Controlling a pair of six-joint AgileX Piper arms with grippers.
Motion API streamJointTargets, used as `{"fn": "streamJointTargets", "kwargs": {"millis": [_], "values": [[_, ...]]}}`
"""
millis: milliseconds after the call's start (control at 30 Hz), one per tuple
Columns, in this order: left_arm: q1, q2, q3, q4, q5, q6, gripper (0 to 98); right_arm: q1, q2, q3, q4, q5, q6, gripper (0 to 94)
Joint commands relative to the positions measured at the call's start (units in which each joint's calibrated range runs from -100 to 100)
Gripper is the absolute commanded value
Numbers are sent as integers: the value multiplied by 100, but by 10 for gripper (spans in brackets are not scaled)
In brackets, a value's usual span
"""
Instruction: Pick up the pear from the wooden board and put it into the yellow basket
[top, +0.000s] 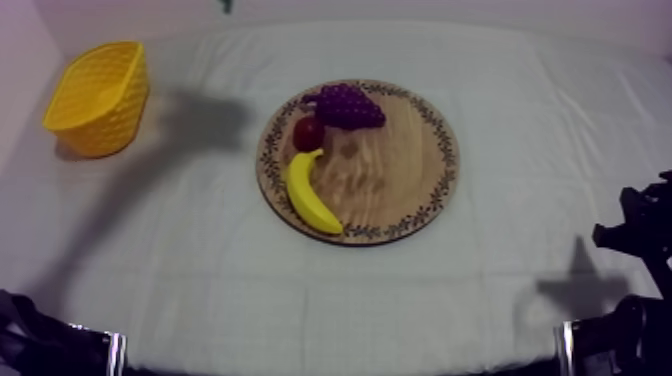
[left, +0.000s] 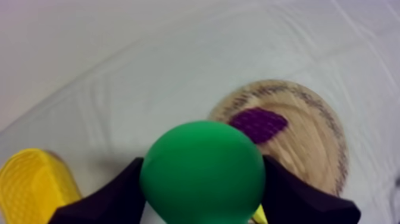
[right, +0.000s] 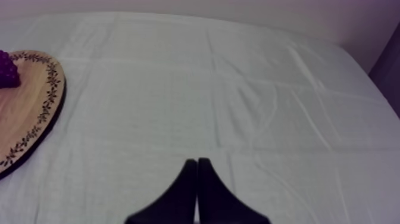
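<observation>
A green pear (left: 202, 173) is held between the black fingers (left: 113, 196) of my left gripper (left: 202, 182), which is shut on it, high over the cloth. Below it lie the yellow basket (left: 33, 187) to one side and the wooden board (left: 315, 143) with the grapes (left: 259, 124) to the other. In the top view the basket (top: 98, 97) stands at the far left, tilted, and the board (top: 400, 170) lies in the middle. My right gripper (right: 197, 170) is shut, a narrow wedge over bare cloth, well away from the board (right: 30, 113).
On the board's left half lie a purple bunch of grapes (top: 348, 105), a small red fruit (top: 308, 133) and a banana (top: 308, 195). A broad shadow falls on the cloth between basket and board. My right arm (top: 635, 240) sits low at the right edge.
</observation>
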Motion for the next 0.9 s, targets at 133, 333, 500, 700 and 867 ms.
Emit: {"fn": "streamJointTargets", "kwargs": {"millis": [133, 333, 500, 700, 867], "values": [[-1117, -395, 536, -35, -341, -130, 597, 0, 0, 0, -3, -2, -1, 4], [-1904, -131, 918, 13, -775, -325, 592, 0, 0, 0, -3, -2, -1, 4], [-2376, 384, 987, 51, -1012, -456, 606, 0, 0, 0, -3, -2, -1, 4], [-2636, 1216, 889, 40, -1197, -543, 641, 0, 0, 0, -3, -2, -1, 4], [-2699, 1680, 980, 39, -1506, -564, 671, 0, 0, 0, -3, -2, -1, 4]]}}
